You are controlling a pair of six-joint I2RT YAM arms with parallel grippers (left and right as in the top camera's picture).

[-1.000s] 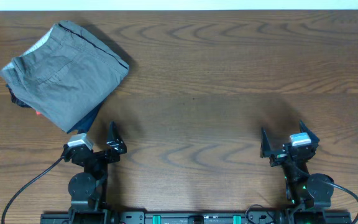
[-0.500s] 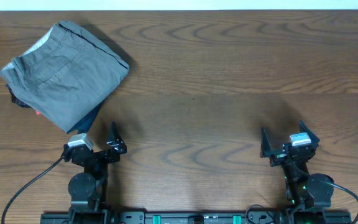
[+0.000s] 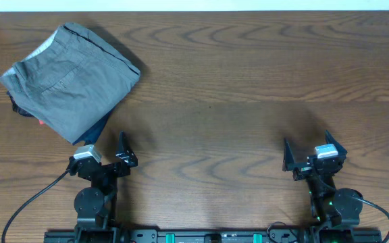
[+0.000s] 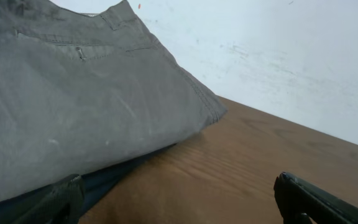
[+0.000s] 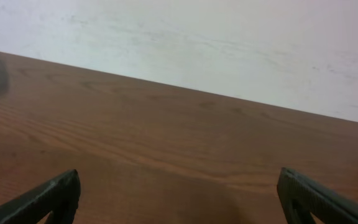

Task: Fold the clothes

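Left gripper [image 3: 105, 143]: fingers spread wide, nothing held, raised well over the table [image 3: 235, 88].
Right gripper [image 3: 306, 142]: also wide open and holding nothing, with wood grain ahead of its fingers and a pale wall beyond.
Shorts [image 4: 79, 106]: folded, lying just ahead of the left fingers and off to their left.
Navy garment [image 4: 114, 179]: peeking out from under the shorts' near edge.

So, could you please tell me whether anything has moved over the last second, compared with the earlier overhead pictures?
Nothing has visibly changed. The folded grey-khaki shorts stay on the dark navy garment at the far left of the table. The left fingers and right fingers remain open, empty and parked at the near edge.
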